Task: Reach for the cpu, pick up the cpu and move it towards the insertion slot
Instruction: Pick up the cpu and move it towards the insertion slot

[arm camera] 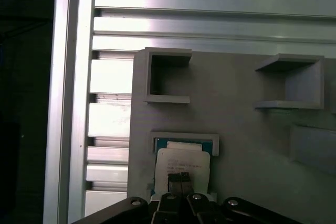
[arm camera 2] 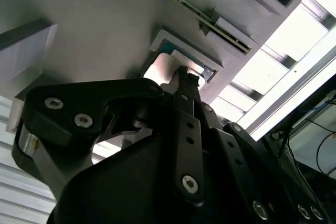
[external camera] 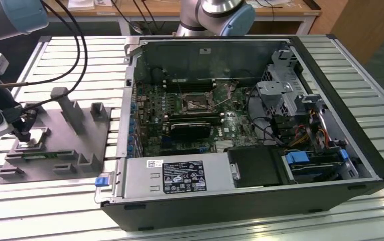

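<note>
My gripper [arm camera: 179, 178], fingers drawn together, sits over the cpu [arm camera: 181, 159] lying in the grey holder [arm camera: 247, 171] directly beneath it; I judge closed tips could skid off its lid without gripping.

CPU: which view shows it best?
First wrist view: cpu seen flat-on in its grey holder, gripper over it. Second wrist view shows it partly behind the gripper; exterior view, a small pale patch.

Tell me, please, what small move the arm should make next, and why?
Probably lower the tool slightly, straight down: it sits over the chip, which lies flat in its recess in the grey holder, and whether they touch is unclear.
</note>
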Controlling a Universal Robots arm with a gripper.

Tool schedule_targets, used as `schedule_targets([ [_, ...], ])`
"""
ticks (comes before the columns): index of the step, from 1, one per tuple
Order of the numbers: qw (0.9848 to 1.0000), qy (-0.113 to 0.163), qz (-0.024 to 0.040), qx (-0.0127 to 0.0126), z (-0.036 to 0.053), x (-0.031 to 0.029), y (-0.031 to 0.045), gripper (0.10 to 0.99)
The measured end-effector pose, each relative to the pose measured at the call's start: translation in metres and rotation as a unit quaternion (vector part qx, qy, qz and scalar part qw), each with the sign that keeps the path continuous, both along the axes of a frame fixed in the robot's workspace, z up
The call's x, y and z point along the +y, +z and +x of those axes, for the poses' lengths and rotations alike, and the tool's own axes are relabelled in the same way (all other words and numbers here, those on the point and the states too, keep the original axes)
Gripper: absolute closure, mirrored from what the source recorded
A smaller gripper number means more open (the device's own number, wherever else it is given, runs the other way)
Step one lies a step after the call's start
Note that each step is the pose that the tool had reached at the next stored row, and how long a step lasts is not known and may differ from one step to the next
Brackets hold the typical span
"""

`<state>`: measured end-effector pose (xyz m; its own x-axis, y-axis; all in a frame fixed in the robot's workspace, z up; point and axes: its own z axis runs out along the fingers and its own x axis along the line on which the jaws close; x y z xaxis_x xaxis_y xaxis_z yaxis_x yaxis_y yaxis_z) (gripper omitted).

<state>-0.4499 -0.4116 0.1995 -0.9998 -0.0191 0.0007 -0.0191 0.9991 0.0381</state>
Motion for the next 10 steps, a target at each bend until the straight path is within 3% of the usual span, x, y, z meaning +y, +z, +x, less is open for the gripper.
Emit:
schedule_targets([
  [4, 1.0000, 0.000, 0.0000, -0.0001, 0.0000, 0.0000, -0.0002, 0.973],
  [9, 1.0000, 0.000, 0.0000, -0.0001, 0.0000, 0.0000, -0.0004, 0.733],
  [10, 1.0000, 0.000, 0.0000, -0.0001, 0.0000, 0.0000, -0.0004, 0.733],
])
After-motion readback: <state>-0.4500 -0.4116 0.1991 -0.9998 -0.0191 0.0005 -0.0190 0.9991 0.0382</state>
